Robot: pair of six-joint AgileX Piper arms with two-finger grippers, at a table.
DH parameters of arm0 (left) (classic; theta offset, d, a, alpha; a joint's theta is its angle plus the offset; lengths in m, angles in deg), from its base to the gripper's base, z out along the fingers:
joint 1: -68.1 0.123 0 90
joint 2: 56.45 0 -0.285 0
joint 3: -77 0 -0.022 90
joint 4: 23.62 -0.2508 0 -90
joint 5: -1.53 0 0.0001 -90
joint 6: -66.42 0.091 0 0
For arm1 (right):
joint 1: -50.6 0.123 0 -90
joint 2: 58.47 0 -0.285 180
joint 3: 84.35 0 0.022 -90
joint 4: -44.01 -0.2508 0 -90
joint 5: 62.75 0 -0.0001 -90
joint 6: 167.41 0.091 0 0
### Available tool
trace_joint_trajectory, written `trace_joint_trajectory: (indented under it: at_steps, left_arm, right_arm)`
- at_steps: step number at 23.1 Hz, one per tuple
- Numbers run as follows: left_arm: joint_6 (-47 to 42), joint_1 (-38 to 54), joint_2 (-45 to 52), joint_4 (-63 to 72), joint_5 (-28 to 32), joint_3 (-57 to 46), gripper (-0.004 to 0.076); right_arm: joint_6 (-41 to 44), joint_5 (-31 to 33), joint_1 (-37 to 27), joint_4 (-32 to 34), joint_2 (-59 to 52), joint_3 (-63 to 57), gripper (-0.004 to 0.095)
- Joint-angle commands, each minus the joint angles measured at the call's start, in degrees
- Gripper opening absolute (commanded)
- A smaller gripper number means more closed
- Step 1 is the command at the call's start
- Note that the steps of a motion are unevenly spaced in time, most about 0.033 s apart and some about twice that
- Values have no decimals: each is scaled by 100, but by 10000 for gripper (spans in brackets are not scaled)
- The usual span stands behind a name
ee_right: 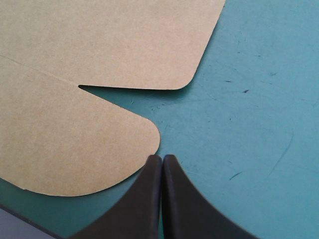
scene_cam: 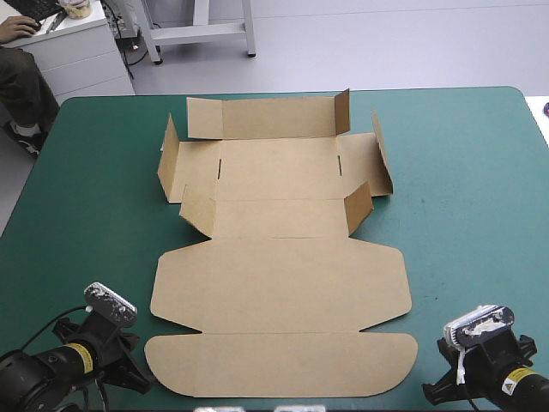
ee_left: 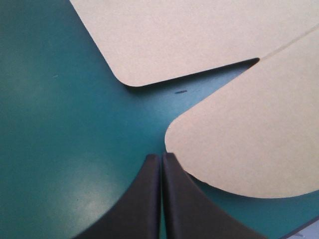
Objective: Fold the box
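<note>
The brown box (scene_cam: 279, 283) lies as a cut sheet in the middle of the teal-green table, its lid panel and rounded near flap flat. At the far end its side flaps and back wall (scene_cam: 266, 116) stand partly raised. My left gripper (scene_cam: 137, 359) is shut and empty, low by the near flap's left rounded corner (ee_left: 239, 134); in the left wrist view its tips (ee_left: 160, 157) are just beside that corner. My right gripper (scene_cam: 436, 382), also shut and empty, is by the flap's right rounded corner (ee_right: 75, 144), its tips (ee_right: 162, 158) close to the edge.
Bare teal-green cover (scene_cam: 463, 189) stretches on both sides of the box. The table's near edge (ee_right: 20, 216) runs close behind both grippers. A white thing (scene_cam: 542, 107) shows at the table's far right edge.
</note>
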Motion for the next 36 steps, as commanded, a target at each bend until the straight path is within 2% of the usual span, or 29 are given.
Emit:
trace_joint_trajectory:
  at_steps: [1, 11, 14, 16, 17, 18, 19, 21, 26, 32, 36]
  left_arm:
    - [-36, -32, -6, 20, 223, 185, -10]
    - [-36, -32, -6, 20, 223, 185, -10]
    - [-36, -32, -6, 20, 223, 185, -10]
    - [-36, -32, -6, 20, 223, 185, -10]
    - [-36, -32, -6, 20, 223, 185, -10]
    - [-36, -32, -6, 20, 223, 185, -10]
    - [-36, -32, -6, 20, 223, 185, -10]
    - [-36, -32, -6, 20, 223, 185, -10]
    - [-36, -32, -6, 20, 223, 185, -10]
    - [-36, -32, -6, 20, 223, 185, -10]
    - [7, -32, -6, 50, 223, 185, -10]
  right_arm:
    - [-35, -255, -6, -33, 58, 188, -15]
    - [-35, -255, -6, -33, 58, 188, -14]
    - [-101, -255, -6, -76, 58, 188, 28]
    - [-101, -245, -6, -76, 58, 188, 197]
    - [-101, -245, -6, -76, 58, 188, 352]
    - [-101, -245, -6, -76, 58, 188, 439]
    - [-101, -245, -6, -76, 58, 188, 596]
    - [-91, -245, -6, -76, 58, 188, 697]
    - [459, -106, -6, -120, 79, 242, 699]
    - [846, 930, -6, -120, 700, 854, 699]
    - [891, 874, -6, -120, 1222, 1218, 699]
